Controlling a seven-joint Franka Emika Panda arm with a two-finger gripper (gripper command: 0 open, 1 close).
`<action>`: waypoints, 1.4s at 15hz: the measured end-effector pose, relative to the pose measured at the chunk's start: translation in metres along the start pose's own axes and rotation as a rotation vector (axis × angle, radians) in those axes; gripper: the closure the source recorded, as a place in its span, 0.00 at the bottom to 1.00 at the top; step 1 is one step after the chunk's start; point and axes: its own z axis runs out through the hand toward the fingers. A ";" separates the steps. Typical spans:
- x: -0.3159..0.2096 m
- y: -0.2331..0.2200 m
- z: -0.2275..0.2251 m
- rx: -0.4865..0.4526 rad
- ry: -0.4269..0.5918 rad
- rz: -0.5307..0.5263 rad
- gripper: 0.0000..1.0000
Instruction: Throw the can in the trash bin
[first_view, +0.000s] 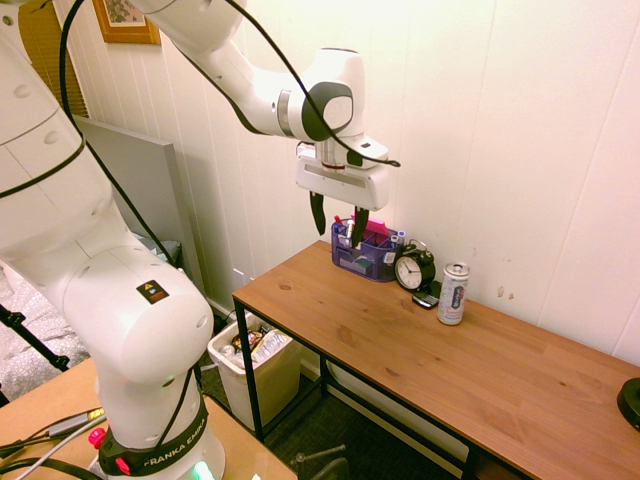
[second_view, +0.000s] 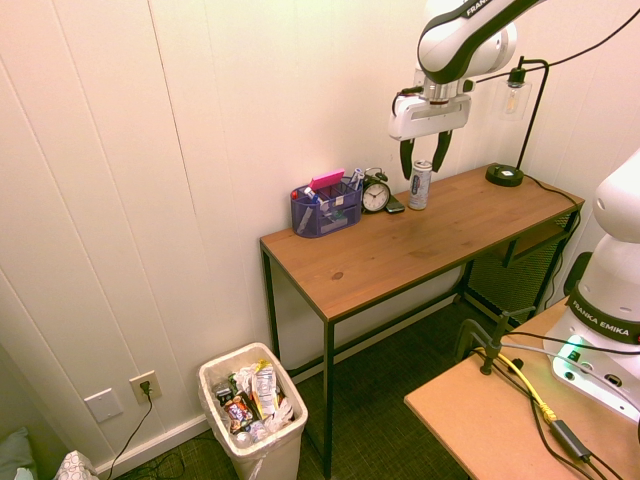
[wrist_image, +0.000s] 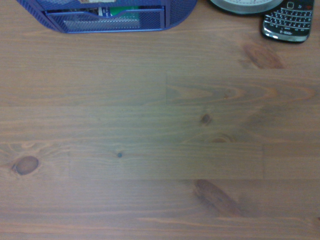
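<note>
Trash bin on floor w/ rubbish, can upright on desk, fingers spread apart above, empty.

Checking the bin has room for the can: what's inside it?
The cream-white plastic trash bin with white liner holds crumpled wrappers and packaging near its rim; anything beneath them is covered.

Wooden desk on a black metal frame, against the white wall
Along its back edge stand a blue organizer, an alarm clock, a phone, the can and a lamp base
</note>
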 end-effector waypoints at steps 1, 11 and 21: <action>0.000 0.000 0.001 0.000 -0.001 0.001 0.00; 0.132 0.019 0.065 -0.024 -0.012 0.337 0.00; 0.218 0.002 0.086 0.005 0.064 0.540 0.00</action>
